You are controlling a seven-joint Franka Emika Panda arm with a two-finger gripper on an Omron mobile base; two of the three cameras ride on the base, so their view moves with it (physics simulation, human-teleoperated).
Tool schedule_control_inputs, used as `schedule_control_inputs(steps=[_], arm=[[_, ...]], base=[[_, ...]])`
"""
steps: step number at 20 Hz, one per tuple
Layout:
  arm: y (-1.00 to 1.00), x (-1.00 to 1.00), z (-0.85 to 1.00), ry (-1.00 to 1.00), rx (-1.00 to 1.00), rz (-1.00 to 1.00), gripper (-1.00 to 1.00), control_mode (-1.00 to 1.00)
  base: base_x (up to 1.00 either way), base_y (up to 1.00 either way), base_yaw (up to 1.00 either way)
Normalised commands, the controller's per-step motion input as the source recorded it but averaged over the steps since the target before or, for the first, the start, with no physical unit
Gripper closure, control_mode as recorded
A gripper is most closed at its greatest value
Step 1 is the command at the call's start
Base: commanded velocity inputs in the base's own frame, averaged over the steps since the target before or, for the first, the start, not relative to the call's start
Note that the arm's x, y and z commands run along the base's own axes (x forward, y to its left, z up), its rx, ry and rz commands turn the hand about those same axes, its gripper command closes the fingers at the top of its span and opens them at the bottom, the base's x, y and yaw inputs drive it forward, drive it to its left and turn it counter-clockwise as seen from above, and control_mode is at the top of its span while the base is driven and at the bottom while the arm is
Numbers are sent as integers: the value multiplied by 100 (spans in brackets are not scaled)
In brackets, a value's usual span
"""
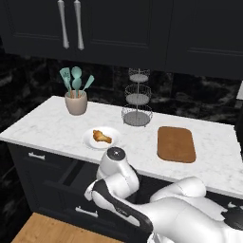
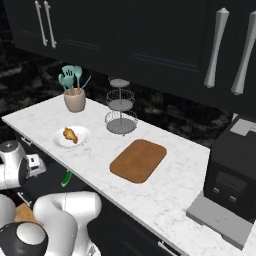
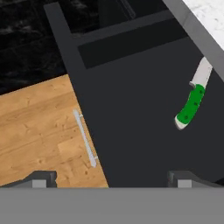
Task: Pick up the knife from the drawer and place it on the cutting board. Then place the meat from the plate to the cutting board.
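You're looking at a kitchen. A white marble worktop runs beneath black cupboard doors with long silver handles, against a dark stone backsplash. On it stand a beige cup of teal utensils, a three-tier wire basket stand, a white plate with chicken, a wooden cutting board and a dark countertop appliance. Below, a drawer holds a knife above wood flooring.

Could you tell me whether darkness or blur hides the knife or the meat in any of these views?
Hand view: the knife is crisp, its green handle bright against the dark drawer floor, its blade tip cut off by the counter edge. Right base view: just a green sliver in shadow. Both base views: the meat is small and soft-edged on the evenly lit plate.
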Motion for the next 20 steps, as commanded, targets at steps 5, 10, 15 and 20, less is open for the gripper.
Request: schedule_control_inputs(steps=[5,10,15,20], arm=[[21,7,-26,0,0,3,-100,-100],[13,0,-14,0,0,4,-100,-100],[15,3,-20,6,0,3,-100,-100],[1,17,-17,6,0,3,-100,-100]], base=[[0,0,0],[0,0,0],[0,0,0],[0,0,0]])
